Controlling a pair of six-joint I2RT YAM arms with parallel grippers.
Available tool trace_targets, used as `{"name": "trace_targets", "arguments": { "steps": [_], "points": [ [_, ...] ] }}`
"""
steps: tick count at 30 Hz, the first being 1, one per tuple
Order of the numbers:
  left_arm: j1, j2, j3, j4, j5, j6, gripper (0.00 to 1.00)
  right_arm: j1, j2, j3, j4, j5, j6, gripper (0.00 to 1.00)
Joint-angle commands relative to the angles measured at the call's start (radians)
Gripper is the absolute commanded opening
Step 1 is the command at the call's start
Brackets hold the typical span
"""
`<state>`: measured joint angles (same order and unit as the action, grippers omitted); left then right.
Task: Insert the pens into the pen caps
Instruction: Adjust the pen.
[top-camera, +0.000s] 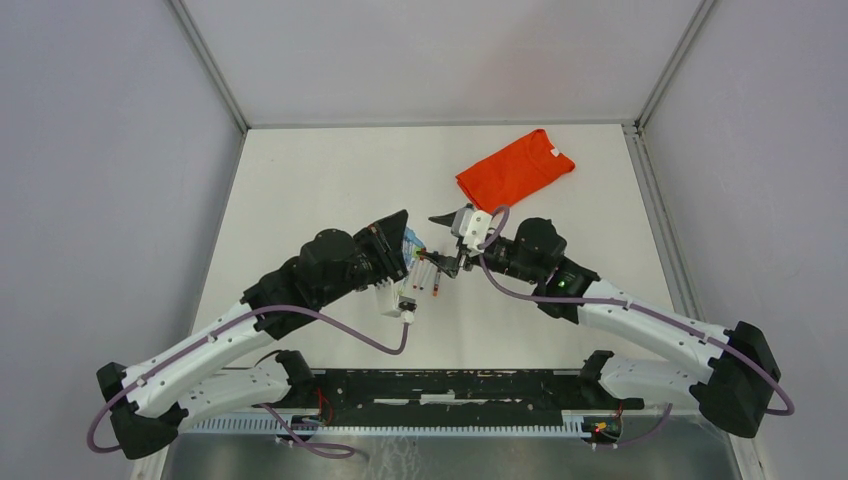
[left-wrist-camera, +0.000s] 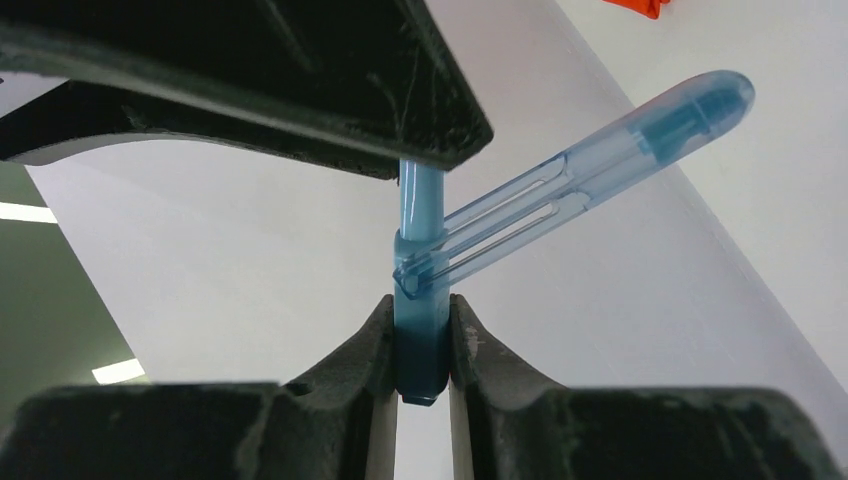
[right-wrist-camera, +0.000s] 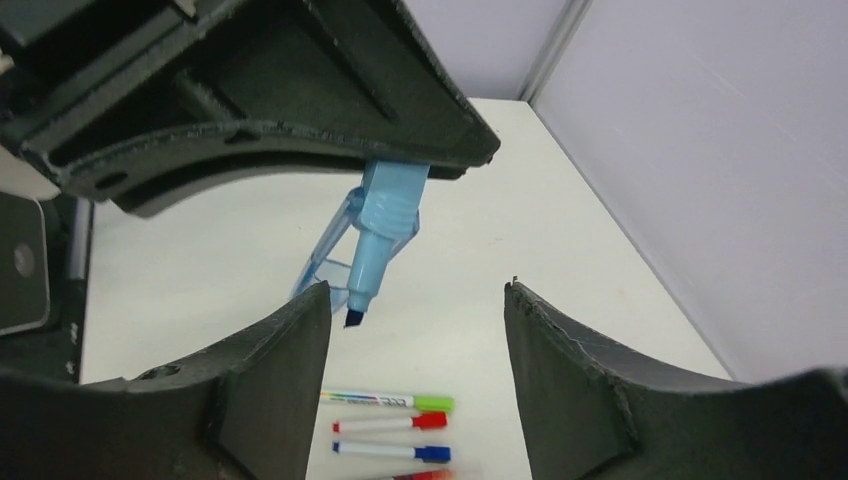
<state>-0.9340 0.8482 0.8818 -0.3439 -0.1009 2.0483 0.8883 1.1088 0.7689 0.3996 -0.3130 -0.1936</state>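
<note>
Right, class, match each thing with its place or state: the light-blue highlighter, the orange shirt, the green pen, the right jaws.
Things:
1. light-blue highlighter
2. orange shirt
3. green pen
4. right jaws

Places or states:
A. open, holding nothing
B. lying next to a red pen
C. gripped in the left jaws, tip bare
D. folded, at the far right of the table

Pairs: 1-C, 2-D, 3-B, 4-A
</note>
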Motion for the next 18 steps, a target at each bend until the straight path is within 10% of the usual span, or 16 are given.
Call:
{"name": "trace_targets", "arguments": {
  "steps": [1,18],
  "points": [
    [-0.012,0.006,0.042,-0.036,-0.054,0.086,0.02,0.003,-0.009,0.059,-0.098,-0.005,-0.203,0.67],
    [-0.023,0.026,0.047,-0.062,-0.086,0.116,0.02,0.003,0.111,0.180,-0.153,-0.053,-0.061,0.39]
  ]
}}
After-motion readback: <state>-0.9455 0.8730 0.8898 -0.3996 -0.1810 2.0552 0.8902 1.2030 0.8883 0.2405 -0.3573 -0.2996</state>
